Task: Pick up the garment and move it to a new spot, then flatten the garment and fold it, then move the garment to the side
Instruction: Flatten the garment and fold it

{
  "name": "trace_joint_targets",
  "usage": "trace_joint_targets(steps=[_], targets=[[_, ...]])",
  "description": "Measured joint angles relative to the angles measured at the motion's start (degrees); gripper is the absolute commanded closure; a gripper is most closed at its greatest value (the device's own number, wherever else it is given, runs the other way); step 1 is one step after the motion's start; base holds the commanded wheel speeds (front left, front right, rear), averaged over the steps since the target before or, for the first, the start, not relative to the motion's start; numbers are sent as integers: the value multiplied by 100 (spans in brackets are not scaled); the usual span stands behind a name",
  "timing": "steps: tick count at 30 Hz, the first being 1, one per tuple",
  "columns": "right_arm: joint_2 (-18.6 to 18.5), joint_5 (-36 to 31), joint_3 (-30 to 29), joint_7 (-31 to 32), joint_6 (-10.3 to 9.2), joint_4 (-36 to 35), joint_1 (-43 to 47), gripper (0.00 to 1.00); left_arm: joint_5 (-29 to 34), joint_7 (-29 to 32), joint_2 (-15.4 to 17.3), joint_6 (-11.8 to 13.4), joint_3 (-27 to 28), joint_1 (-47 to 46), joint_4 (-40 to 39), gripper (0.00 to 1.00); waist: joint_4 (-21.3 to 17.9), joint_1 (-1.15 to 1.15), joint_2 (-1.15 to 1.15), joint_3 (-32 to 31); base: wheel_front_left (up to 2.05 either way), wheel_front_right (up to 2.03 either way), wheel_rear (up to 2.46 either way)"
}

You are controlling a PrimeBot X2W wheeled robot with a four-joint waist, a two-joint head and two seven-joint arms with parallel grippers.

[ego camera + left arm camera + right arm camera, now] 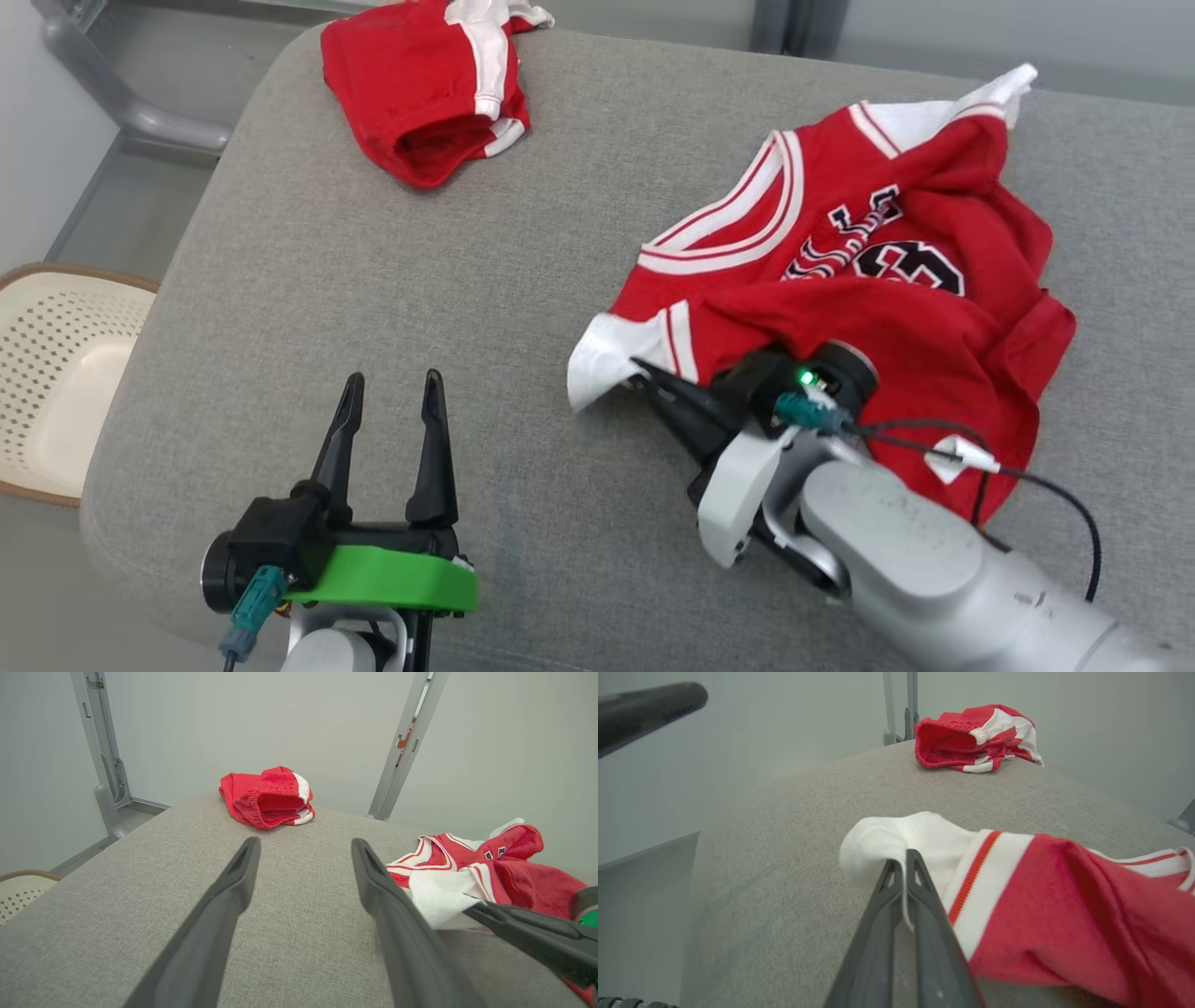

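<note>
Red jersey (887,280) lies crumpled toward the grey cushion's (373,280) right edge, its white trim (887,840) pinched between the right gripper's (639,369) pressed-together fingers. Near the front edge, the left gripper (392,383) hovers, spread wide.

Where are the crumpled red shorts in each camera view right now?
Head view: red shorts top left, at the grey cushion's far end.
Left wrist view: upper middle, beyond the open left gripper.
Right wrist view: top, right of centre.
Shared landmark: the jersey's white corner, pinched by the right gripper.
</note>
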Motion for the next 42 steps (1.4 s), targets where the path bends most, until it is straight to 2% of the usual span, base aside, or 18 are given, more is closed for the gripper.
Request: trace_joint_targets(steps=[1, 2, 3, 8, 12, 14, 20, 24, 27, 36, 42], targets=[[66, -121, -38, -1, 0, -69, 155, 84, 26, 0, 1, -15, 13, 13, 7, 0, -43, 0, 0, -23, 0, 0, 0], [115, -260, -73, 0, 1, -133, 291, 22, 31, 0, 0, -22, 20, 20, 13, 0, -85, 0, 0, -48, 0, 0, 0], [146, -377, -47, -1, 0, -209, 415, 0, 38, 0, 0, -32, 26, 27, 15, 0, -126, 0, 0, -75, 0, 0, 0], [209, -506, 231, -4, 2, -569, 976, 0, 88, 0, 1, -47, 67, 71, 31, 0, -321, 0, 0, -185, 0, 0, 0], [89, -464, 22, -4, 2, -902, 1308, 0, 103, 0, 1, -68, 105, 97, 27, 0, -492, 0, 0, -255, 0, 0, 0], [30, -452, -363, -3, 1, -1100, 1451, 0, 105, 0, 0, -68, 134, 126, 25, 0, -578, 0, 0, -279, 0, 0, 0], [-127, -732, -2070, -4, 1, -1463, 1942, 0, 122, 0, 0, -79, 160, 162, 20, 0, -827, 0, 0, -360, 0, 0, 0], [-56, -984, -3014, -5, 1, -1619, 2425, 0, 127, 0, 0, -86, 166, 169, 18, 0, -920, 0, 0, -409, 0, 0, 0], [97, -1102, -3515, -4, 1, -1831, 2910, 0, 129, 0, 0, -87, 203, 182, -8, 0, -964, 0, 0, -418, 0, 0, 0], [511, -1316, -4311, -4, 1, -2268, 4320, 0, 133, 0, 0, -88, 326, 226, -64, 0, -1159, 0, 0, -353, 0, 0, 0], [608, -1333, -4323, 4, 1, -1890, 4244, 0, 147, 0, 0, -113, 325, 219, -48, 0, -1304, 0, 0, -290, 0, 0, 0]])
